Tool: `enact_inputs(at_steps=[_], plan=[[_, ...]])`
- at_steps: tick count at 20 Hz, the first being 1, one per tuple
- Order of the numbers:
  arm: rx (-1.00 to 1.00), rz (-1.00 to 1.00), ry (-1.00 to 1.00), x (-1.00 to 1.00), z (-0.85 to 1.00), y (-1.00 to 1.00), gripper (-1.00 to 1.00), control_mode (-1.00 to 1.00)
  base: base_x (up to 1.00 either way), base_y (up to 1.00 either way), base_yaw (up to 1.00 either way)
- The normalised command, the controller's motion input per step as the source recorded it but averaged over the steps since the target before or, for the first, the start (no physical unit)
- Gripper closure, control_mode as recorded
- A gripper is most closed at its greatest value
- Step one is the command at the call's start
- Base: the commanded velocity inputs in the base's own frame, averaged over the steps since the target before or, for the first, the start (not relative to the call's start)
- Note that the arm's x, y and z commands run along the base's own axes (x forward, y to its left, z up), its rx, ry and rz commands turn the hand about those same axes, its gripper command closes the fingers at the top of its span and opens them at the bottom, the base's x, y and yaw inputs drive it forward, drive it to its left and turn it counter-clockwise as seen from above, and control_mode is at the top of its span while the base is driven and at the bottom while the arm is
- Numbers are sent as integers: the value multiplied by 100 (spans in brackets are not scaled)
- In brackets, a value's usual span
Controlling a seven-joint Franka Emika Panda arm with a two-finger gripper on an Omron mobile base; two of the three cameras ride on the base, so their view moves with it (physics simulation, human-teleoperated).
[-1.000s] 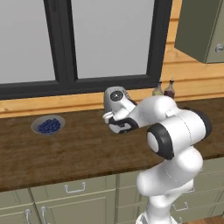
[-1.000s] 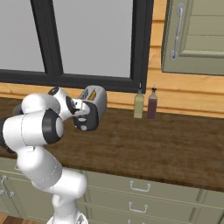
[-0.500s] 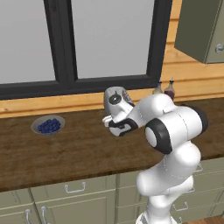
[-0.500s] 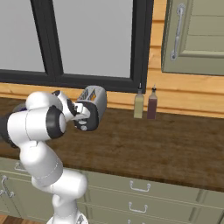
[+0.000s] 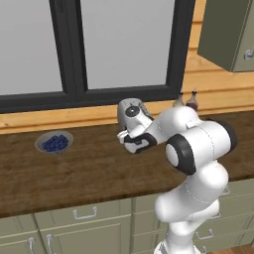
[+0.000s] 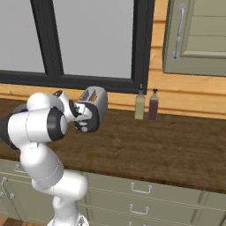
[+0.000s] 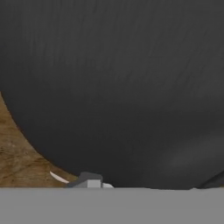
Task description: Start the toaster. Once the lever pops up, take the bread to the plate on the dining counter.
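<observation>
The toaster [image 5: 130,112] [image 6: 98,104] stands at the back of the dark wood worktop, under the window. Its black end panel [image 7: 122,87] is pressed close to the hand camera. A small grey fingertip of my gripper shows at the bottom of the hand view. My gripper [image 5: 131,138] [image 6: 84,120] is low against that end panel, and its fingers are mostly hidden, so I cannot tell whether it is open or shut. The slots are too small to make out the bread. The plate and the dining counter are out of view.
A grey bowl of blue berries [image 5: 54,143] sits on the worktop [image 5: 89,173] to the left of the toaster. Two bottles [image 6: 140,104] [image 6: 153,105] stand to its right by the wall. A wall cabinet [image 6: 194,35] hangs above on the right.
The arm has leaned slightly towards the toaster. The hand stays at the end panel, almost in the same place.
</observation>
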Motion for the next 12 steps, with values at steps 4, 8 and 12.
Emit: enact_inputs(at_steps=[4, 8, 12], plan=[[24, 0, -16, -73, 76, -16, 100, -100, 0, 0, 0], [25, 0, -17, -54, 99, -14, 100, -100, 0, 0, 0], [25, -2, -17, -51, 100, -9, 100, -100, 0, 0, 0]])
